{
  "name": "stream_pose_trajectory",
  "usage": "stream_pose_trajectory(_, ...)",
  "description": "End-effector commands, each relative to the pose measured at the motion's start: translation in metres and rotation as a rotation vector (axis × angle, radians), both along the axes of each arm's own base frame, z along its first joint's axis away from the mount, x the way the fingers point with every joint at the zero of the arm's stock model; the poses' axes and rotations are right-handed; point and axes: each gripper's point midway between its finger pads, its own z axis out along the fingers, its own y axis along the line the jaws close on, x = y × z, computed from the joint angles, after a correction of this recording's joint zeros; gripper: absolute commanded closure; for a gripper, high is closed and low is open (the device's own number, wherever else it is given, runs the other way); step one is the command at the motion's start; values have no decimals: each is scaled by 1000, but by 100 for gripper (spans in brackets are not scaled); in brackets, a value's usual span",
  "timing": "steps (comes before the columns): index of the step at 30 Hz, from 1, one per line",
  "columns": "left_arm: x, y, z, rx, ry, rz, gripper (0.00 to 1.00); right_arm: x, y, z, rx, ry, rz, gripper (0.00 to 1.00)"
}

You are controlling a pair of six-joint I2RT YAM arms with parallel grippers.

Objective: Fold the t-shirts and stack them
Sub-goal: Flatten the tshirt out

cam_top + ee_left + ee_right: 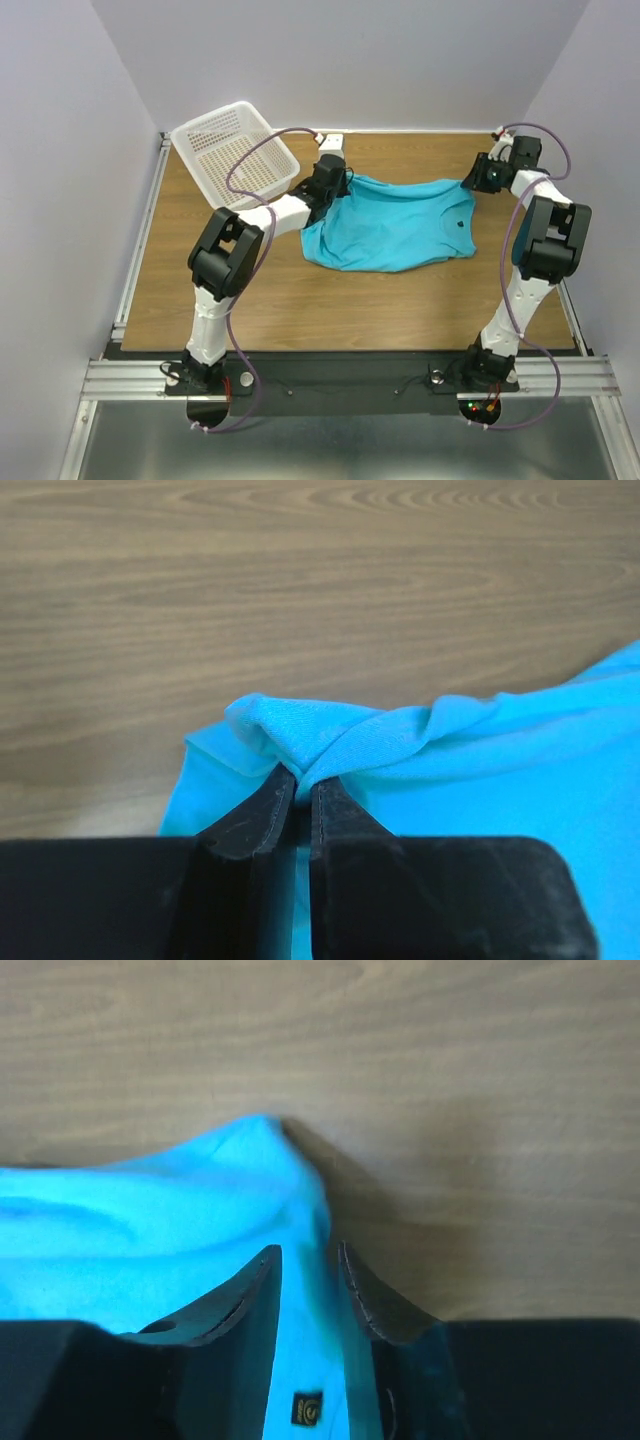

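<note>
- Turquoise t-shirt [395, 225] looked soft and limp; its edges suited pinching.
- Left gripper [302, 780] was clamped on a bunched fold.
- Right gripper [306, 1250] stood slightly parted, with cloth loose between the jaws.

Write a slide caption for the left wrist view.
Left claw shut on a bunched fold of the turquoise shirt, wooden table beyond.
</note>
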Motion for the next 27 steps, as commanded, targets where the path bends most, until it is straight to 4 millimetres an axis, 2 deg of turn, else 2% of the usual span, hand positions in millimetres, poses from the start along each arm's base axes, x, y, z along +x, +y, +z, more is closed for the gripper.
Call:
stream_pose_trajectory(1,27,7,32,38,-67,53,59,29,-10,33,-35,-119,-44,50)
stream_pose_trajectory(3,27,4,41,34,-77,32,45,22,-12,41,-71,-135,-38,33)
stream_pose_trajectory(4,25,3,55,20,-97,18,41,16,-12,64,-104,-179,-31,26)
stream_pose_trajectory(5,22,-3,64,11,-109,-23,39,2,-11,57,-141,-170,0,16)
stream_pose_trajectory(6,17,-4,84,-7,-138,-49,37,-7,-8,61,-157,-180,23,12)
stream_pose_trajectory(7,12,-7,95,-15,-152,-83,37,-18,-3,90,-180,-241,44,9)
stream_pose_trajectory(8,6,-8,100,-18,-158,-109,37,-30,1,89,-217,-250,98,5)
stream_pose_trajectory(9,-3,-13,107,-29,-163,-161,37,-55,9,75,-210,-203,132,5)
stream_pose_trajectory(10,-14,-10,128,-47,-190,-188,37,-70,17,72,-204,-195,171,5)
stream_pose_trajectory(11,-25,-6,117,-38,-164,-207,37,-85,21,86,-243,-233,211,5)
stream_pose_trajectory(12,-36,-4,116,-45,-154,-231,37,-103,28,79,-233,-197,242,5)
stream_pose_trajectory(13,-55,5,114,-54,-138,-241,37,-125,35,69,-238,-181,285,4)
stream_pose_trajectory(14,-66,11,110,-59,-122,-243,37,-135,37,56,-231,-139,294,4)
stream_pose_trajectory(15,-81,19,123,-82,-137,-249,37,-150,40,52,-233,-117,305,4)
stream_pose_trajectory(16,-91,27,114,-85,-114,-242,37,-164,42,38,-233,-79,316,4)
stream_pose_trajectory(17,-107,39,79,-70,-37,-228,38,-173,42,34,-247,-68,329,4)
stream_pose_trajectory(18,-118,49,82,-88,-40,-200,38,-177,42,31,-251,-57,332,5)
stream_pose_trajectory(19,-125,58,69,-84,-17,-179,38,-183,43,23,-250,-36,334,5)
stream_pose_trajectory(20,-138,69,39,-72,47,-156,39,-186,43,21,-245,-24,335,5)
stream_pose_trajectory(22,-143,82,20,-66,77,-103,39,-187,45,17,-225,-9,330,6)
stream_pose_trajectory(24,-143,92,-10,-54,138,-51,40,-185,48,16,-190,11,315,9)
stream_pose_trajectory(26,-137,95,-22,-58,159,-20,41,-181,48,17,-168,23,290,15)
stream_pose_trajectory(27,-132,92,-35,-53,178,-10,42,-181,48,17,-161,27,283,17)
